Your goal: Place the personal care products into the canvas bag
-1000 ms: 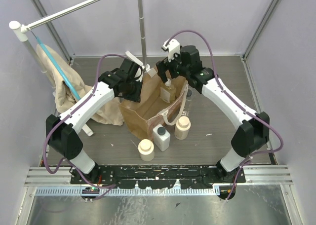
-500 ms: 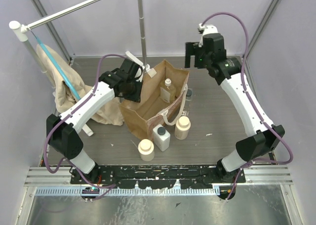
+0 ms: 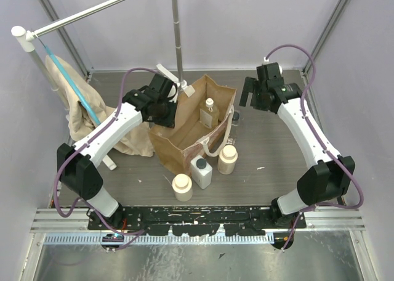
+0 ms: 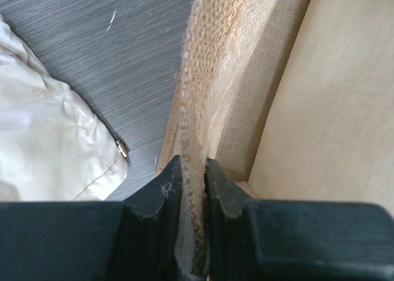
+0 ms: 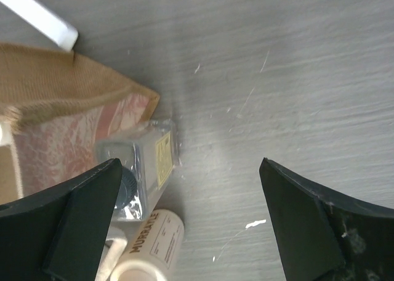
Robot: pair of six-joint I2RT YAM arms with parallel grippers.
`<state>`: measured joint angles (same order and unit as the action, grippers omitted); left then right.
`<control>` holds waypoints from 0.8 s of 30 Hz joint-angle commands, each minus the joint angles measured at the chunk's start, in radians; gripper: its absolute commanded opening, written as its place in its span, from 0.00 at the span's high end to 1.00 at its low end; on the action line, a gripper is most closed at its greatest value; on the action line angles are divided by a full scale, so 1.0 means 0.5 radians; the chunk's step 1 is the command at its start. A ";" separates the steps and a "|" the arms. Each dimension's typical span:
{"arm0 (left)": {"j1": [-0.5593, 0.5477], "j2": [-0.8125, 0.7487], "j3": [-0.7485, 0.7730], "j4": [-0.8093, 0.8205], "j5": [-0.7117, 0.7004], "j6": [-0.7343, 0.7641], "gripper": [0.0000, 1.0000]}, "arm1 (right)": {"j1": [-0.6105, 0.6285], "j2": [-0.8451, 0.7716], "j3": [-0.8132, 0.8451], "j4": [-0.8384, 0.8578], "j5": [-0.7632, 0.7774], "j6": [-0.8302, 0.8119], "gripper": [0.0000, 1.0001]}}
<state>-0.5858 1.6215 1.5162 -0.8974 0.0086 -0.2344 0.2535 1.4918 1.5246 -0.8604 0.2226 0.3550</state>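
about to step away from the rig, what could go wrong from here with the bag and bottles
1. The slim clear bottle sits right against the canvas bag's printed side. The open right gripper, reaching for it, may catch the fabric or knock the bottle over.
2. The left gripper pinches only a thin strip of the rim. If it slips, the mouth could sag shut.

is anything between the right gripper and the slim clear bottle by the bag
Nothing visible: the open right gripper hangs over the table, the slim clear bottle uncovered beside the canvas bag.
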 commanded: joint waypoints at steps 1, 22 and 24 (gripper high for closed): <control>0.000 -0.070 -0.069 -0.010 -0.009 0.043 0.96 | 0.008 -0.082 -0.129 0.112 -0.236 0.180 0.00; 0.002 -0.175 -0.163 -0.015 -0.054 0.142 0.96 | 0.246 0.111 -0.227 0.270 -0.291 0.292 0.00; 0.005 -0.185 -0.177 -0.011 -0.052 0.143 0.96 | 0.248 0.142 -0.248 0.270 -0.247 0.272 0.00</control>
<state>-0.5861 1.5623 1.4544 -0.8715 -0.0132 -0.1856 0.3786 1.5433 1.3880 -0.7620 0.0525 0.4927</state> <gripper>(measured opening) 0.242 0.998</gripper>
